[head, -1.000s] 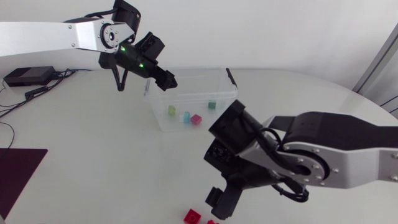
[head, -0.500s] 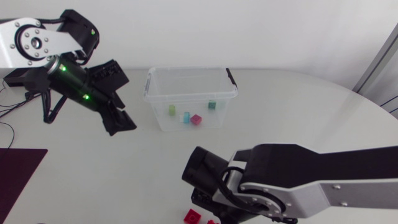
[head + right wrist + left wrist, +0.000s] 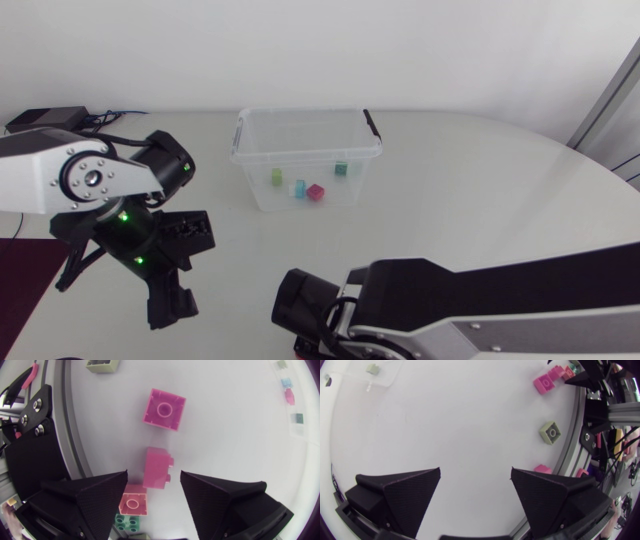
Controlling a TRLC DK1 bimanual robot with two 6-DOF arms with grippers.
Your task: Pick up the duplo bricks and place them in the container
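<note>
In the right wrist view my right gripper (image 3: 154, 475) stands open over a cluster of pink duplo bricks. One pink brick (image 3: 157, 467) lies on its side between the fingertips, with a small gap at each side. A second pink brick (image 3: 164, 408) lies ahead, and a third (image 3: 132, 502) lies by one finger. My left gripper (image 3: 476, 495) is open and holds nothing. It hangs low over the front left of the table (image 3: 170, 305). The clear container (image 3: 305, 150) stands at the back and holds several small bricks.
My right arm (image 3: 450, 310) covers the front of the table and hides its own gripper from above. A beige brick (image 3: 551, 432) and two pink ones (image 3: 547, 382) lie ahead of the left gripper, near the table edge. A green brick (image 3: 127, 521) lies under the right gripper.
My left arm has swung from above the container down to the front left of the table. My right arm has shifted left along the front edge and now hides the red bricks there.
</note>
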